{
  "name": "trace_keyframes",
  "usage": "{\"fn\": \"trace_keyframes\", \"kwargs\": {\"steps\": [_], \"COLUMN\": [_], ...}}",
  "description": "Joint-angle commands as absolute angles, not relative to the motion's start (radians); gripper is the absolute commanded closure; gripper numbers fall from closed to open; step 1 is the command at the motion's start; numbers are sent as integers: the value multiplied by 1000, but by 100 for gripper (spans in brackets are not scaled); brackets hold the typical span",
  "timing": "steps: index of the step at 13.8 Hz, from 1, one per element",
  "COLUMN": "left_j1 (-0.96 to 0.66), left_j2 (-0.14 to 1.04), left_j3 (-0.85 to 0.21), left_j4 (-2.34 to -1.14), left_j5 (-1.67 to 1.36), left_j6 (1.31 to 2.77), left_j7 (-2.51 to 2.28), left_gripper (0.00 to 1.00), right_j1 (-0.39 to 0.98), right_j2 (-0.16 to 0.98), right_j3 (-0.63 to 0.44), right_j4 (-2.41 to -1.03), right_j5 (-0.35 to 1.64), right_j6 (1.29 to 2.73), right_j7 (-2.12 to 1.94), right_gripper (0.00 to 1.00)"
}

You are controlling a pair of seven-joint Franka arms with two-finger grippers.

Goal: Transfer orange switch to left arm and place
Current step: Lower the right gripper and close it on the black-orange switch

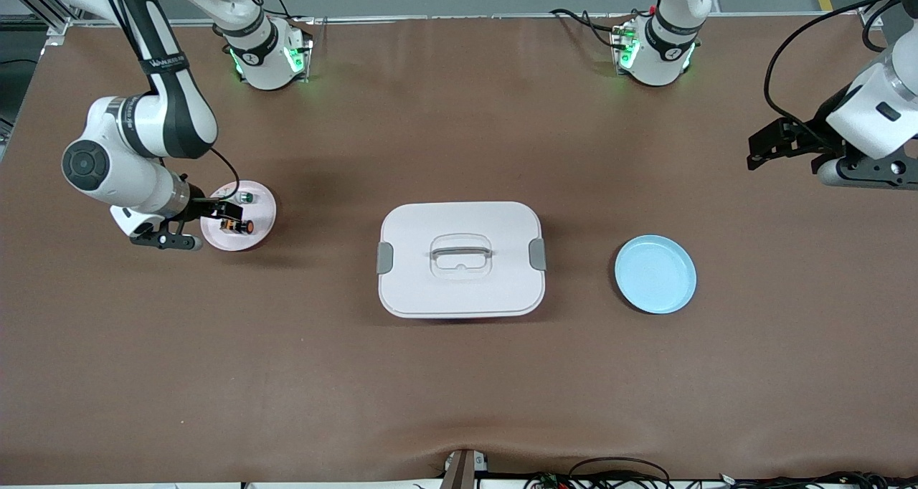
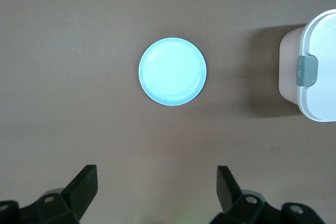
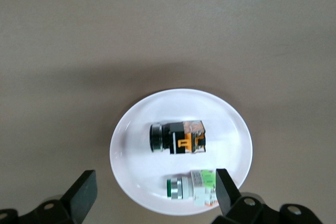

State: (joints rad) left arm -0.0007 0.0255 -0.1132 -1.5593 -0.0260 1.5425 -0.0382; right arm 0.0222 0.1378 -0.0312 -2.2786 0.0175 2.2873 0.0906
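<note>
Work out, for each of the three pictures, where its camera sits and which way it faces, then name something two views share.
Front view: high across the table, facing both arms' bases; shows the white box, the right gripper over the pink plate, and the left gripper waiting open.
Left wrist view: on the left wrist, looking down at the blue plate; its own fingers show.
Right wrist view: on the right wrist, looking down at the orange switch and green switch; its fingers open.
Shared: front and left wrist views both show the blue plate and box.
</note>
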Motion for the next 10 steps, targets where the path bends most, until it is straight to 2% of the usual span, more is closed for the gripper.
{"fn": "trace_keyframes", "kwargs": {"steps": [1,10], "left_j1": [2,0], "left_j2": [23,32], "left_j3": [-123,-123], "left_j4": [-1560,-1560], "left_j5": [-6,-6], "left_j6": [1534,1523], "left_j7": [-28,-28], "left_gripper": [0,0], "right_j1": [5,-44], "right_j2": [106,207], "right_j3": [-26,-23], "right_j4": [-2382,-2399], "right_j5": [2,3], "right_j6": [2422,2555], "right_j7": [92,57], "right_gripper": [0,0]}}
